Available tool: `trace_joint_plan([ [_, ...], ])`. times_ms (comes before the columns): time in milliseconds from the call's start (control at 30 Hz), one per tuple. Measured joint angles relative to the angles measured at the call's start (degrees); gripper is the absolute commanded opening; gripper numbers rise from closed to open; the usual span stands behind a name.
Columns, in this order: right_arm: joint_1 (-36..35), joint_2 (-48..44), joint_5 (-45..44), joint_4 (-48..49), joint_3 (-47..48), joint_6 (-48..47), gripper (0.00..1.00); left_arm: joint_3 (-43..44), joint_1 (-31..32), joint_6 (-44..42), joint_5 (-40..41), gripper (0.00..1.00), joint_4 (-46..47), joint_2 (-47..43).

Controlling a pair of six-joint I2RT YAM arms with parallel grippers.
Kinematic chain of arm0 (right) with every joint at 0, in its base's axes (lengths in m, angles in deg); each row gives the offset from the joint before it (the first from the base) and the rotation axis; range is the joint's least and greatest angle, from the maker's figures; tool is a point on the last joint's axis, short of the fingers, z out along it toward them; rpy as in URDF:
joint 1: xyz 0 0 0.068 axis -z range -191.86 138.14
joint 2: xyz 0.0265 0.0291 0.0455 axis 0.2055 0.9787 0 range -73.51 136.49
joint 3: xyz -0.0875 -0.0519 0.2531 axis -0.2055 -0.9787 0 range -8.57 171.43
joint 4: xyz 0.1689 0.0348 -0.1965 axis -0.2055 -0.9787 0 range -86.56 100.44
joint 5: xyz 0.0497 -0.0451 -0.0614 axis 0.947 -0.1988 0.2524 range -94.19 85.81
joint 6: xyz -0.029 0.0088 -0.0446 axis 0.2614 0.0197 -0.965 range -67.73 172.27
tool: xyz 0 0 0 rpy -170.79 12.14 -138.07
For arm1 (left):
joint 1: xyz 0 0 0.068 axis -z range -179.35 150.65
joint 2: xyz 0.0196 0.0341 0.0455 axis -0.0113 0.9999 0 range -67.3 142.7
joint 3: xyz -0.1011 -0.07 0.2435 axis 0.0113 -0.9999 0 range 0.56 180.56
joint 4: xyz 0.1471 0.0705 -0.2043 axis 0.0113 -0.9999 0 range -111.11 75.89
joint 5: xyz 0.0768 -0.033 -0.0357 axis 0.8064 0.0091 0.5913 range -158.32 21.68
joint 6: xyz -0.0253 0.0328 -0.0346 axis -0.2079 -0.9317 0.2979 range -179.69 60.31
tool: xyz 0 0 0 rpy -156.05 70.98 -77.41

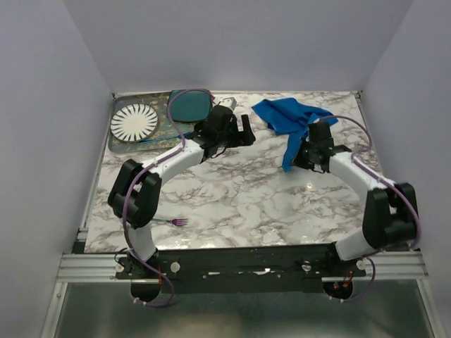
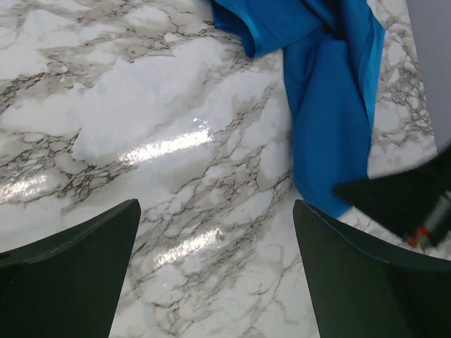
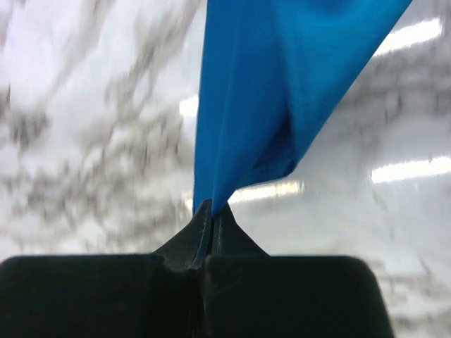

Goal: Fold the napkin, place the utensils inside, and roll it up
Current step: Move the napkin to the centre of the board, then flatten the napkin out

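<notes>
- Right end effector (image 3: 210, 211): clamped tight on a corner of the napkin (image 3: 282, 84), which lies bunched at the far right of the counter (image 1: 239, 190).
- Left end effector (image 2: 215, 246): spread apart, empty, near the cloth.
- Advice: draw the corner out slowly and flatten before folding.

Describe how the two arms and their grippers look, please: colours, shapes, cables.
Both the left arm and the right arm have white tube-like links between bulky black joints. A thin purple cable runs along each. The left gripper has broad, dark, wedge-shaped fingers; the right gripper is matte black, with fingers tapering to points. No markings are readable.
</notes>
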Motion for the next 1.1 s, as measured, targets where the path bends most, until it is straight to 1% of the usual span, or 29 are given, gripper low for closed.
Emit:
trace_joint_plan([
  [167, -0.59, -20.15, 7.52, -4.50, -12.04, -7.52, 0.01, 7.80, 0.57, 0.68, -0.20, 0.99, -3.08, 9.92],
  [300, -0.59, -33.00, 10.21, -7.72, -18.32, -9.18, 0.01, 8.20, 1.64, 1.64, -0.79, 0.99, -4.57, 14.32],
  [333, -0.59, -34.75, 10.60, -8.04, -19.21, -9.14, 0.11, 8.24, 1.95, 1.79, -0.96, 0.99, -4.96, 15.37],
  [367, -0.59, -37.73, 11.45, -8.63, -21.07, -8.74, 0.27, 8.28, 2.05, 1.77, -1.11, 0.99, -5.14, 15.80],
  [400, -0.59, -39.95, 12.79, -8.79, -23.15, -7.65, 0.59, 8.79, 2.23, 1.77, -1.25, 0.99, -5.81, 16.57],
  [467, -0.59, -41.86, 14.05, -9.68, -25.70, -6.38, 0.84, 10.01, 2.32, 1.75, -1.42, 0.99, -6.36, 17.75],
  [500, -0.59, -42.97, 13.77, -10.78, -27.30, -4.22, 1.00, 11.76, 2.43, 1.73, -1.44, 0.99, -7.15, 18.62],
  [533, -0.61, -43.32, 13.25, -11.72, -27.87, -3.34, 1.00, 13.86, 2.47, 1.75, -1.44, 0.99, -7.48, 19.69],
  [633, 0.15, -44.30, 6.51, -14.47, -27.21, 1.18, 1.00, 18.84, 2.51, 2.54, -1.46, 0.98, -7.50, 22.34],
  [667, 2.56, -42.53, 3.74, -14.88, -25.03, 2.23, 1.00, 19.67, 2.51, 2.91, -1.49, 0.98, -7.48, 22.77],
  [733, 5.55, -39.98, 1.03, -14.29, -22.01, 2.64, 1.00, 22.05, 2.47, 3.98, -1.57, 0.97, -7.45, 24.48],
  [800, 10.21, -33.57, -1.40, -13.14, -16.81, 2.43, 0.97, 23.17, 2.47, 4.63, -1.60, 0.95, -7.56, 25.83],
  [833, 11.96, -28.06, -3.37, -11.80, -12.90, 1.60, 0.96, 23.82, 2.47, 5.03, -1.57, 0.93, -7.56, 26.77],
  [867, 12.61, -24.35, -4.26, -11.56, -10.21, 1.16, 0.95, 24.28, 2.47, 5.18, -1.57, 0.89, -7.48, 27.56],
  [967, 13.40, -12.26, -8.66, -9.62, -1.88, -1.88, 0.88, 25.68, 2.47, 5.16, -0.55, 0.88, -7.76, 29.35],
  [1000, 13.62, -8.59, -9.64, -9.31, 0.85, -2.73, 0.82, 25.79, 2.49, 4.87, -0.11, 0.87, -7.76, 29.53],
  [1033, 13.84, -6.27, -10.01, -9.03, 2.49, -3.30, 0.79, 25.86, 2.47, 4.63, 0.59, 0.87, -7.78, 29.59],
  [1100, 15.17, -0.04, -10.12, -9.31, 7.61, -5.07, 0.76, 26.86, 2.43, 4.09, 1.42, 0.87, -8.20, 29.81],
])
